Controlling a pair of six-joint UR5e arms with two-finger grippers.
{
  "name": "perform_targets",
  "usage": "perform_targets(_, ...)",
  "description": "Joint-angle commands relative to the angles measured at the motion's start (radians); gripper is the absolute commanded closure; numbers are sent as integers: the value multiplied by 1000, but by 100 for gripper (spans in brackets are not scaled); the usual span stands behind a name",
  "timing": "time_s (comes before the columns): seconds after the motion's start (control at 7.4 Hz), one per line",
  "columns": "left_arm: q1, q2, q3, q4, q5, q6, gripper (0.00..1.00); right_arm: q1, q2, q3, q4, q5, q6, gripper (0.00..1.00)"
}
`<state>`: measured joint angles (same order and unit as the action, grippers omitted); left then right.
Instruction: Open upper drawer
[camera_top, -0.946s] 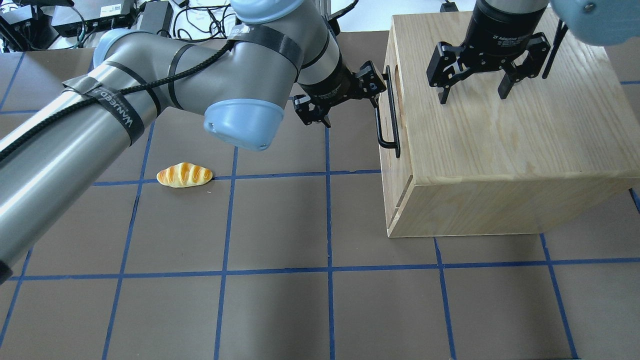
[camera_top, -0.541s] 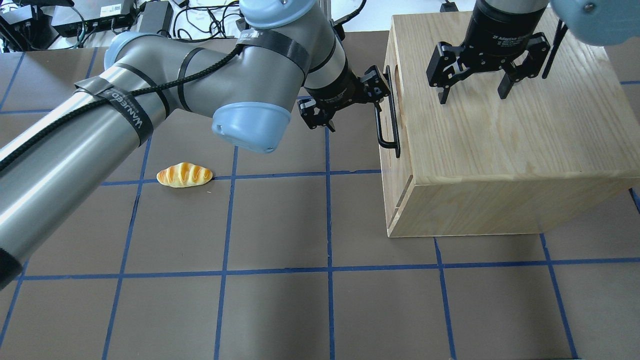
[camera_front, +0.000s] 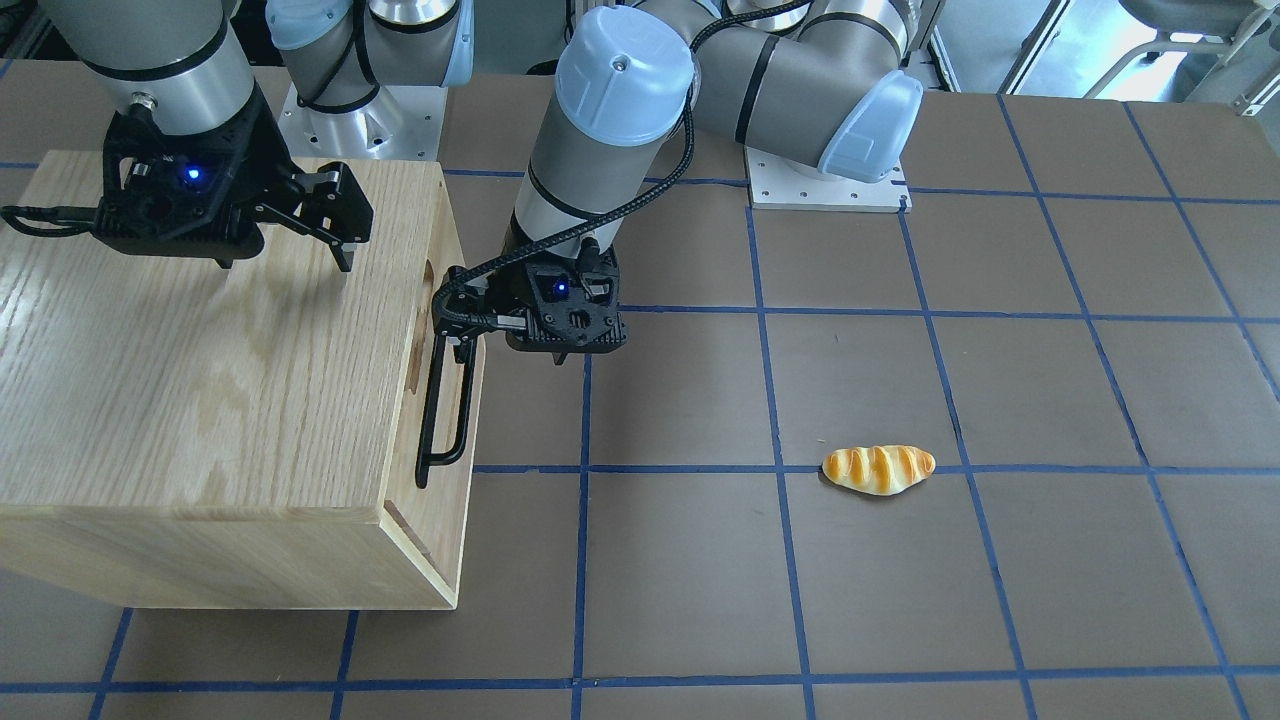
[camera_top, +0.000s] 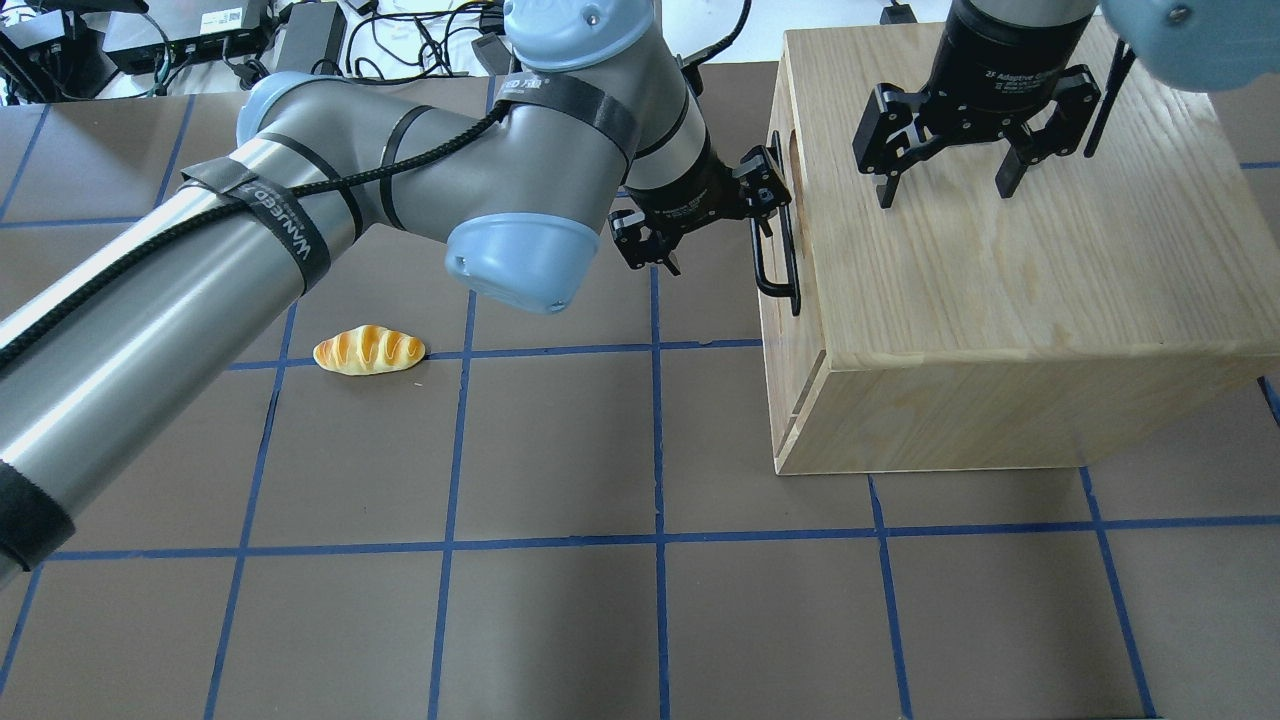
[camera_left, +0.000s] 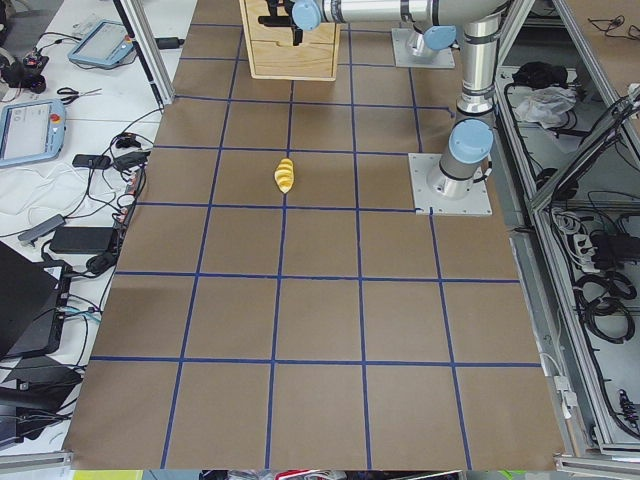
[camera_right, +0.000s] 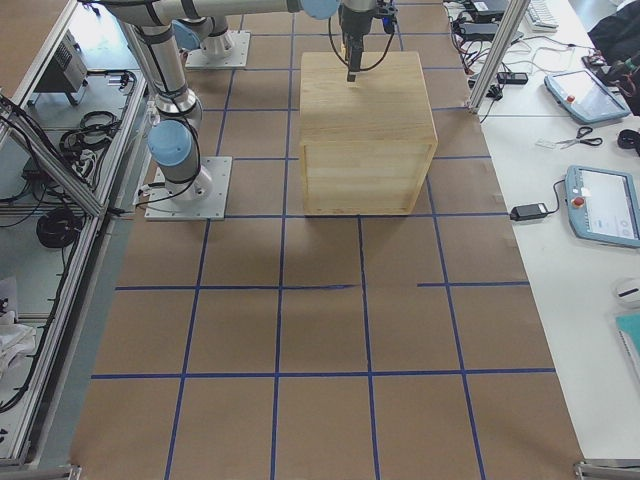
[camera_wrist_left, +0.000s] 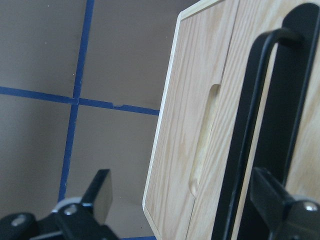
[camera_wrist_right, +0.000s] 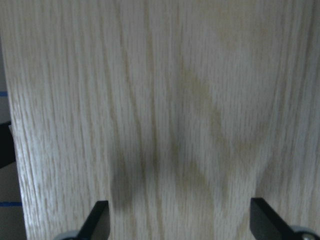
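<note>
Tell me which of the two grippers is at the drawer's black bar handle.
The left gripper: it is open at the cabinet's front, beside the black bar handle. The right gripper hangs open above the cabinet's top, away from the handle.

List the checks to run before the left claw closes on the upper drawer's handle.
1. Left claw open: ok, fingers spread.
2. Handle centred between its fingers: not ok; in the wrist view the bar sits close beside one finger.
3. Upper drawer shut, front flush: ok.
4. Right claw off the drawer: ok, open above the cabinet top.
5. Pull path clear: likely ok; the bread roll lies far from the drawer front on the table.
</note>
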<state>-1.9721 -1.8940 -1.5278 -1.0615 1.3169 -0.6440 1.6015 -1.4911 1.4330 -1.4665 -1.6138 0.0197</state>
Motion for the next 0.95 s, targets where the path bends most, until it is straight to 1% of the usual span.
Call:
perform_targets(0.0,-1,-13,0,-2,8,3,0,0,0,0,0,0,0,0)
perform_targets(0.14,-1,-13,0,-2,16,6,0,0,0,0,0,0,0,0)
perform_targets(0.27,-1,-11,0,-11,80,15,0,-2,0,0,0,0,-1,0)
perform_targets(0.41,-1,-10,0,-14,106,15,0,0,0,0,0,0,-1,0)
perform_targets(0.81,1,1,2,-29,131,15,0,0,0,1,0,0,-1,0)
